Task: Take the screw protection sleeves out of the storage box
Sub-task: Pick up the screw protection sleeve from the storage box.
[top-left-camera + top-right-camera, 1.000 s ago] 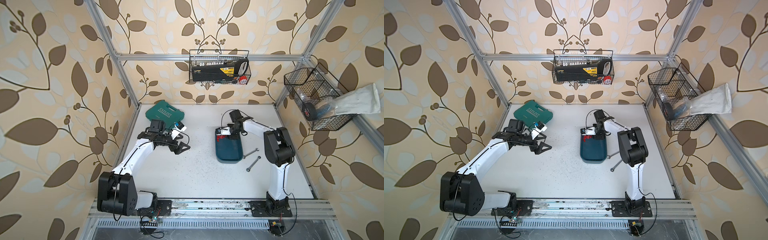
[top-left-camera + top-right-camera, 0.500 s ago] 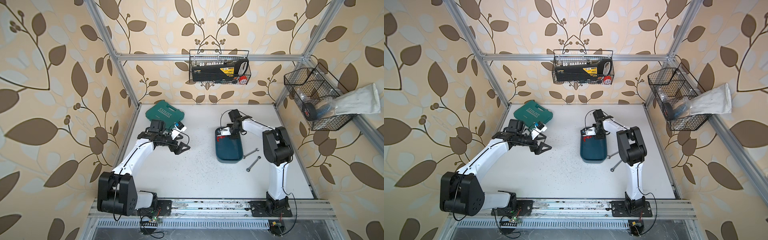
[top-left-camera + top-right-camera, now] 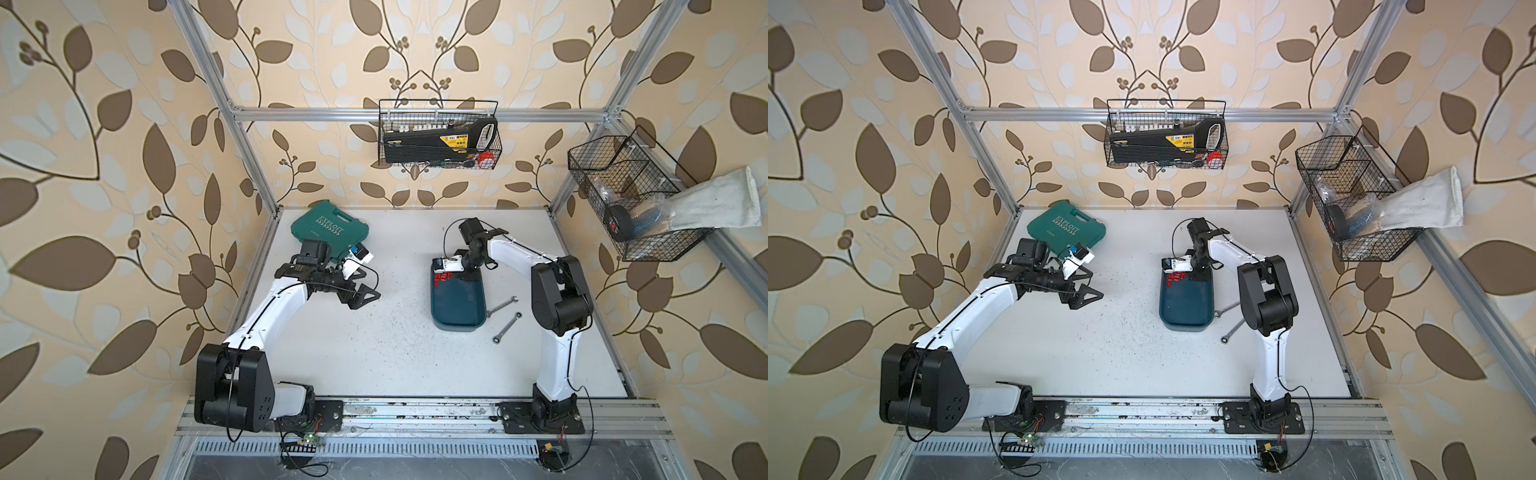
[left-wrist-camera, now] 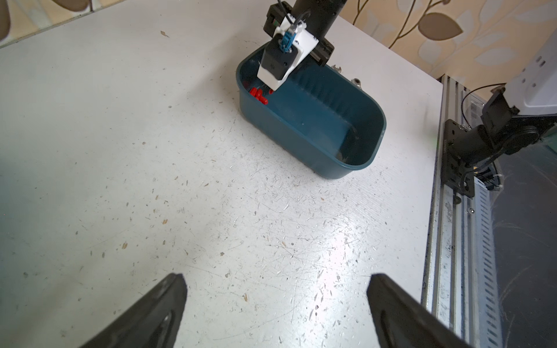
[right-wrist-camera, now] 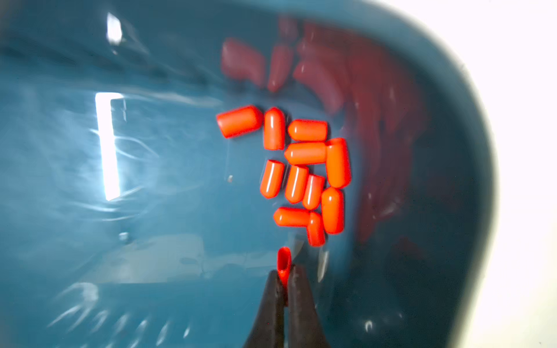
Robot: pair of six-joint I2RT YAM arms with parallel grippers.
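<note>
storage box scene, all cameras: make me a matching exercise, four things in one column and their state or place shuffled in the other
Things
1. left end effector
2. right end effector
3. storage box
4. two wrenches

States or places
a. lying on the table beside the box
b. shut on a single sleeve
c. wide open above the table, holding nothing
d. has the loose sleeves clustered at one end

Pairs: 1-c, 2-b, 3-d, 4-a
</note>
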